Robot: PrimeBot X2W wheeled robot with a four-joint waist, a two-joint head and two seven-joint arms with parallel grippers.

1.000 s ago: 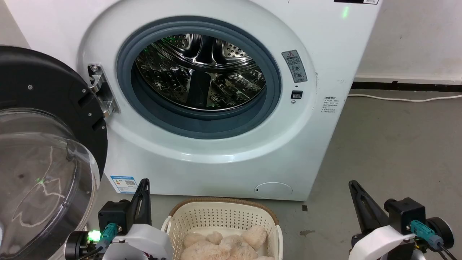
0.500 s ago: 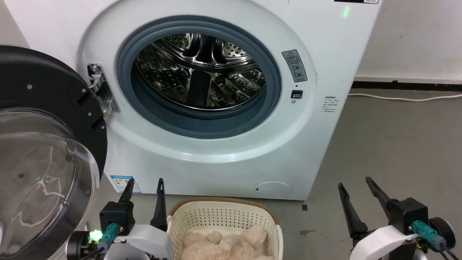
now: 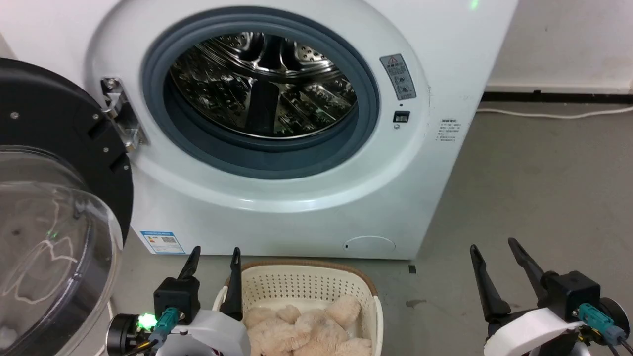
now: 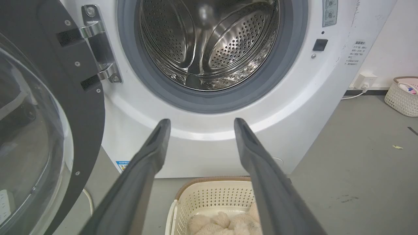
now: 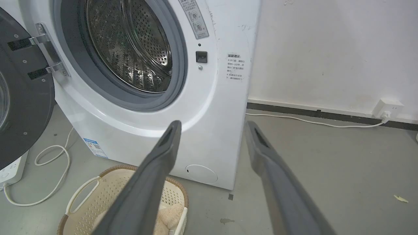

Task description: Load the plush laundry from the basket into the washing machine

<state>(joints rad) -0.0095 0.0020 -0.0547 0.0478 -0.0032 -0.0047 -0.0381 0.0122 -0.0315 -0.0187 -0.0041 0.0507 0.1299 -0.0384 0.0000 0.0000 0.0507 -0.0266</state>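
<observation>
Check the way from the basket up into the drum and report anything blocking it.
Nothing visible blocks it. The door is swung wide to the left, the drum gapes open, and the plush toy lies in the basket on the floor before the washer.

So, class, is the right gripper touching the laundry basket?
Apart. The head view shows a stretch of grey floor between the open right gripper and the laundry basket, which sits off to its left.
</observation>
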